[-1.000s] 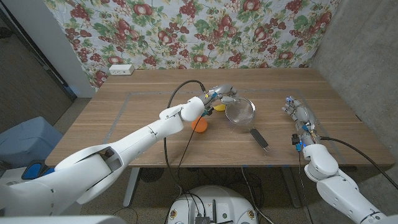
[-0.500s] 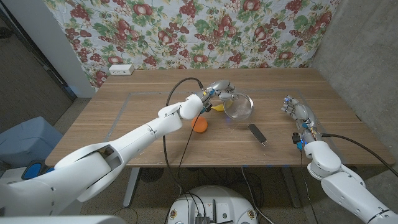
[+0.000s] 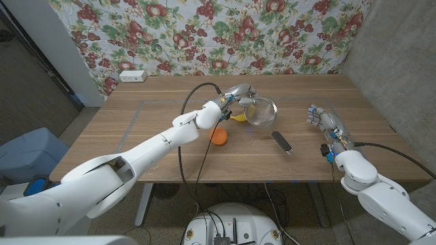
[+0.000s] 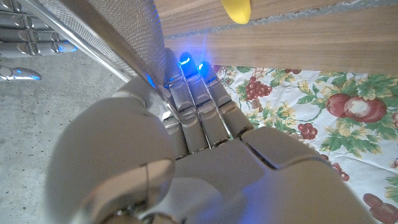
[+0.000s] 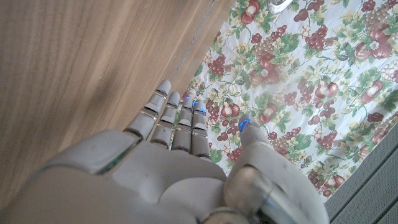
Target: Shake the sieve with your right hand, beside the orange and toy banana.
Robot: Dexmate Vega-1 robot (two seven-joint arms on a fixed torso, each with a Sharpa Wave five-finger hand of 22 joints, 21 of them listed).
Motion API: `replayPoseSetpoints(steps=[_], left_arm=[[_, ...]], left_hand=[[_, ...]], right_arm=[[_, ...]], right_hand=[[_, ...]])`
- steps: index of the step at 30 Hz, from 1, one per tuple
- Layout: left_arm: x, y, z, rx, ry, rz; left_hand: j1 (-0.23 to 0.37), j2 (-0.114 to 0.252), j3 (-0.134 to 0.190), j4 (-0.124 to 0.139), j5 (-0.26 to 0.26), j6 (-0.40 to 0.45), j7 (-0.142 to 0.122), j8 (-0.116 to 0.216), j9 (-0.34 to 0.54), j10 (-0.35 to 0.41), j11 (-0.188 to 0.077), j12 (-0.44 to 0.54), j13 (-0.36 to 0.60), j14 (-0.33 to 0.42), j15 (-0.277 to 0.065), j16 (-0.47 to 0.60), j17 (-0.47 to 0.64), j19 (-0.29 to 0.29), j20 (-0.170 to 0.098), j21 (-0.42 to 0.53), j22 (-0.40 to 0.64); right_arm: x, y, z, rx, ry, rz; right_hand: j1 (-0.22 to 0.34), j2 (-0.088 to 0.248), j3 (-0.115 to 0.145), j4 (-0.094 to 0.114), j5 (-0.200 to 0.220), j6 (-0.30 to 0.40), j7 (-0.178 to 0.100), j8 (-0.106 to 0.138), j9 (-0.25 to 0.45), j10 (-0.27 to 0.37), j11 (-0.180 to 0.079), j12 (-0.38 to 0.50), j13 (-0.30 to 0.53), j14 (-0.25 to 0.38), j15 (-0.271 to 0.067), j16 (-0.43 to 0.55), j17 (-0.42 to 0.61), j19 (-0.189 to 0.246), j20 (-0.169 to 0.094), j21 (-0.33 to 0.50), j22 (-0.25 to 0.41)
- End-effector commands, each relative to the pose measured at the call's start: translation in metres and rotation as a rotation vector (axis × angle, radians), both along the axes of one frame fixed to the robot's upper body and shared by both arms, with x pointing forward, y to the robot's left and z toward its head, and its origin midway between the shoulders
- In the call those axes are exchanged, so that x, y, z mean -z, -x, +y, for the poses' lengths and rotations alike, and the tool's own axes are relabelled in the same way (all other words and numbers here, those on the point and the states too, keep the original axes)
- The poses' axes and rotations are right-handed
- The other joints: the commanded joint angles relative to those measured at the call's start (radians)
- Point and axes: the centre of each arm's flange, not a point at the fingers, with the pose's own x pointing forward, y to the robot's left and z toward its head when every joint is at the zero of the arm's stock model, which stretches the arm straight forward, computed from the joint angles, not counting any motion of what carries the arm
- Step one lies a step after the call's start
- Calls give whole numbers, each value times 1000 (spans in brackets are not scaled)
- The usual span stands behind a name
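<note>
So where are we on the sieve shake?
The left hand grips the sieve at its rim, beside the toy banana and orange. The right hand holds nothing, apart from the sieve. Its grasp and shake are left.

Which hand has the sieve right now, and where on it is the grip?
The left hand grips the sieve at its rim, on the side by the toy banana, not at the black handle. The right hand holds nothing, fingers extended.

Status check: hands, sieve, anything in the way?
Left hand holds the sieve by its rim; right hand open, apart at the table's right. Orange and banana beside the sieve. Nothing between right hand and sieve handle.
</note>
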Motion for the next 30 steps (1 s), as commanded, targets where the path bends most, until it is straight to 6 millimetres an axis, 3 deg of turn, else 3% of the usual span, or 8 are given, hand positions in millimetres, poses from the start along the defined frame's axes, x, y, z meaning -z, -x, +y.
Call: replayPoseSetpoints(steps=[1, 30], left_arm=[[-5, -1, 1, 6, 10, -19], [-16, 0, 3, 7, 21, -63]], left_hand=[[71, 62, -4, 2, 7, 0, -1, 6, 54, 137, -141, 8, 9, 3, -121, 8, 7, -9, -51, 9, 6], [78, 64, -13, 5, 7, -1, -1, 10, 53, 134, -142, 14, 42, 2, -121, 6, 14, -16, -52, 28, 8]], right_arm=[[-6, 11, 8, 6, 87, 110], [-10, 28, 22, -7, 222, 239]], right_hand=[[8, 7, 6, -1, 8, 7, -4, 5, 2, 7, 3, 3, 2, 5, -2, 5, 4, 4, -4, 0, 1], [14, 1, 9, -6, 10, 5, -6, 3, 3, 8, 0, 2, 5, 3, -4, 10, 16, 4, -4, -3, 3]])
